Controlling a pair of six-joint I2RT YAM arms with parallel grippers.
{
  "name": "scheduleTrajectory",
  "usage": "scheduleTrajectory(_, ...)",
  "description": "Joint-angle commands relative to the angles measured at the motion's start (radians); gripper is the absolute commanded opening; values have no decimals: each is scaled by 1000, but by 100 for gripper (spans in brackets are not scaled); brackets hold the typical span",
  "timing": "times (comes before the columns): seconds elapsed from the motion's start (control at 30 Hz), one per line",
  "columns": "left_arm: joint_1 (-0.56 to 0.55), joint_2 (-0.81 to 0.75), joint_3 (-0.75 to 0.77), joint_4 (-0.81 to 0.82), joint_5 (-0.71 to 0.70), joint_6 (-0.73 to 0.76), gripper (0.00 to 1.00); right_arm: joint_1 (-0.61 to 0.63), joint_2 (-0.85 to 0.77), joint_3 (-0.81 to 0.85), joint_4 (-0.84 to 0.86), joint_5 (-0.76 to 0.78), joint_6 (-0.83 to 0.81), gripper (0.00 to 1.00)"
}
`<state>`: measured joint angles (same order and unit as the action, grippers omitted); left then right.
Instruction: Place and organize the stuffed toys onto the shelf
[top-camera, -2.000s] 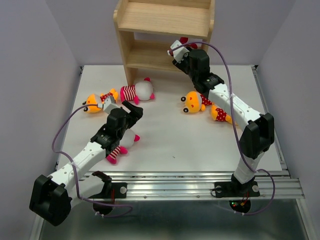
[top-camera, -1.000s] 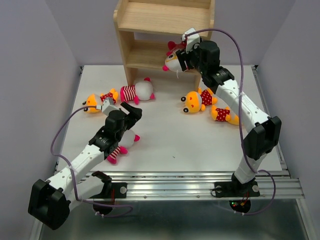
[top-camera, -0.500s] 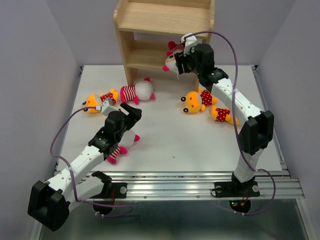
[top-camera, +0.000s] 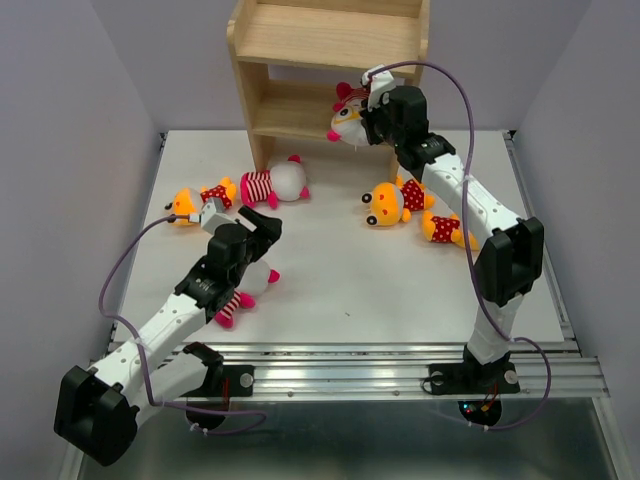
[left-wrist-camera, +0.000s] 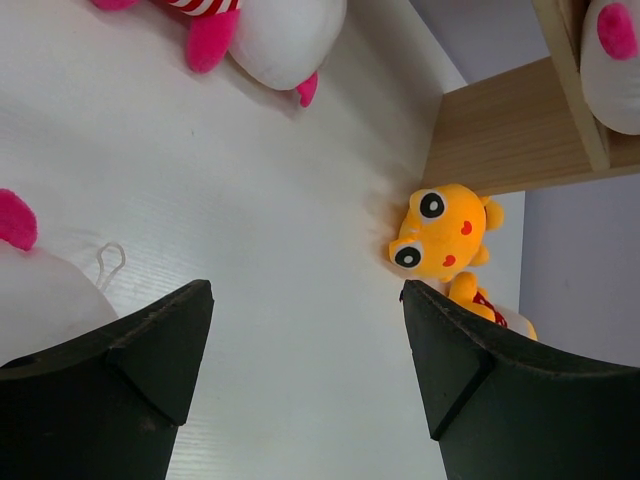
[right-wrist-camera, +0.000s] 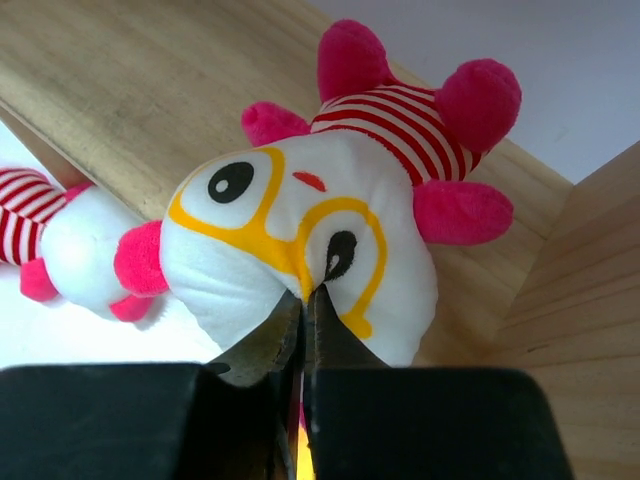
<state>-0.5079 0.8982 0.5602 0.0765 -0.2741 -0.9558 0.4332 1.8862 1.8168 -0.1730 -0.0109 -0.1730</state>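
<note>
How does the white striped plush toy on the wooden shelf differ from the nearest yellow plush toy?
The white plush toy lies on the shelf, face pinched by the shut right gripper; the yellow plush toy lies untouched on the table. The white one wears stripes, the yellow one dots.

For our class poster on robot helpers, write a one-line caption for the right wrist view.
Right gripper pinches the face of a white doll lying on the wooden shelf.

White table (top-camera: 340, 280), wooden shelf (top-camera: 320, 40) at its back, five stuffed toys (top-camera: 275, 182) scattered
</note>
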Motion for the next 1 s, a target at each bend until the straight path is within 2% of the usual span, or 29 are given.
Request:
scheduleTrajectory(0.0, 6, -22, -13, 9, -31, 2, 87, -5, 16, 84, -31, -6, -81, 1)
scheduleTrajectory(0.13, 6, -13, -16, 28, -30, 2, 87, 16, 22, 156, -78, 72, -186, 1)
scheduleTrajectory(0.3, 6, 18, -2, 35, -17, 12, 87, 77, 2, 154, -100, 156, -312, 1)
scheduleTrajectory(0.67, 9, 16, -5, 39, -16, 15, 87, 182, -15, 41, 53, 471, -664, 1)
scheduleTrajectory(0.97, 17, 24, -11, 55, -5, 19, 87, 191, -13, 53, 84, 581, -787, 1)
